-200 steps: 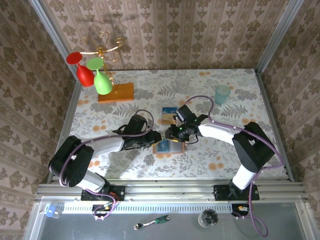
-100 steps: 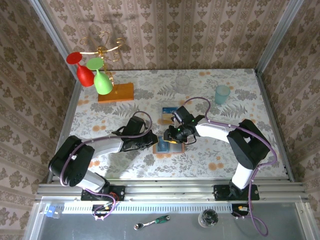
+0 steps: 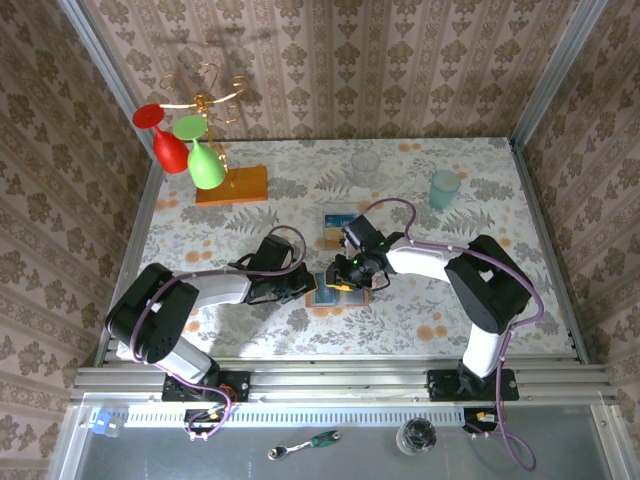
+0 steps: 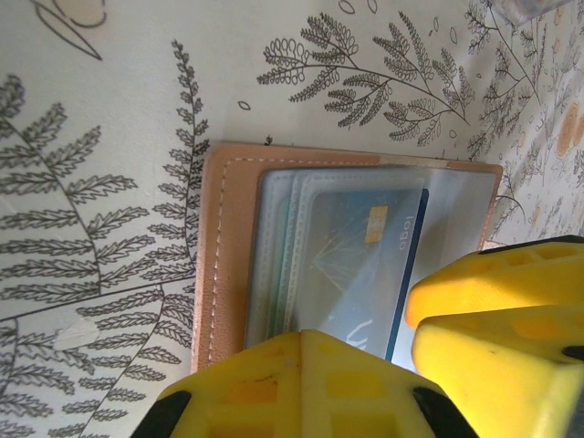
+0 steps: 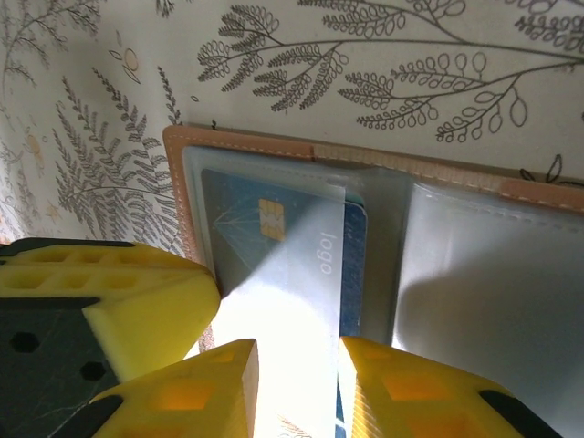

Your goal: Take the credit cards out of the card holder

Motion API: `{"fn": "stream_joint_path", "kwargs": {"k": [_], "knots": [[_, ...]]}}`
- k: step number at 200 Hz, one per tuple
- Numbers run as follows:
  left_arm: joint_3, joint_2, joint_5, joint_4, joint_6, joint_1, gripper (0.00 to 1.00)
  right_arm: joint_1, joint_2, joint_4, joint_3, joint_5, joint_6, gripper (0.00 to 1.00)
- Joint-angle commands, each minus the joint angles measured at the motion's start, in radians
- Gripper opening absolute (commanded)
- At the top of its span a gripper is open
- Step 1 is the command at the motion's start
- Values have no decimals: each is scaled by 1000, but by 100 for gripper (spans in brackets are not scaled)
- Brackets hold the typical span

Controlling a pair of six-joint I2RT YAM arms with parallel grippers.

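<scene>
Where the card holder (image 4: 224,265) lies opened flat near the middle of the counter (image 3: 420,322), between the two arms, a blue credit card (image 4: 360,251) with a gold chip sits inside a frosted clear pocket. Thin teal edges behind it suggest further cards in the stack.

Handling, as judged: the card is light, stiff and slick. It fits its sleeve closely and should come out only across its own width, taken by the long edge that stands proud of the pocket mouth. The holder is soft tan leather with a stitched rim. It is light enough to slide or fold up unless it is pinned down.

The left pincer (image 4: 292,392) has its yellow jaws brought fully together low over the holder's near edge. Whether it pinches a flap or merely presses on it, I cannot tell. The right pincer (image 5: 297,351) holds its jaws a little apart over the same pocket, astride a bright pale strip. I see nothing clamped between them.

Just beyond the holder, a second blue card (image 3: 338,223) lies loose on the counter. The counter covering is smooth and printed with ferns and flowers.
</scene>
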State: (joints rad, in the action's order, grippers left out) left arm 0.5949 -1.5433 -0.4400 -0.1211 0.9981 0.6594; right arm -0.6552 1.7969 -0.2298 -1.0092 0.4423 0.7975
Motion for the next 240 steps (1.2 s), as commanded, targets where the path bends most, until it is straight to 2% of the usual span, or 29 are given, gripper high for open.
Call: {"fn": "stream_joint_path", "kwargs": {"k": [1, 150, 187, 214, 240], "knots": [[-23, -11, 6, 5, -23, -7, 0, -7, 23, 15, -26, 22, 17, 31], [-26, -7, 5, 9, -24, -6, 0, -23, 9, -160, -69, -133, -67, 28], [-20, 15, 5, 11, -24, -7, 2, -26, -10, -155, -66, -137, -67, 28], [3, 53, 28, 64, -42, -7, 6, -26, -34, -137, -58, -134, -61, 28], [30, 64, 48, 123, -74, -6, 7, -26, -44, -130, -58, -130, -58, 28]]}}
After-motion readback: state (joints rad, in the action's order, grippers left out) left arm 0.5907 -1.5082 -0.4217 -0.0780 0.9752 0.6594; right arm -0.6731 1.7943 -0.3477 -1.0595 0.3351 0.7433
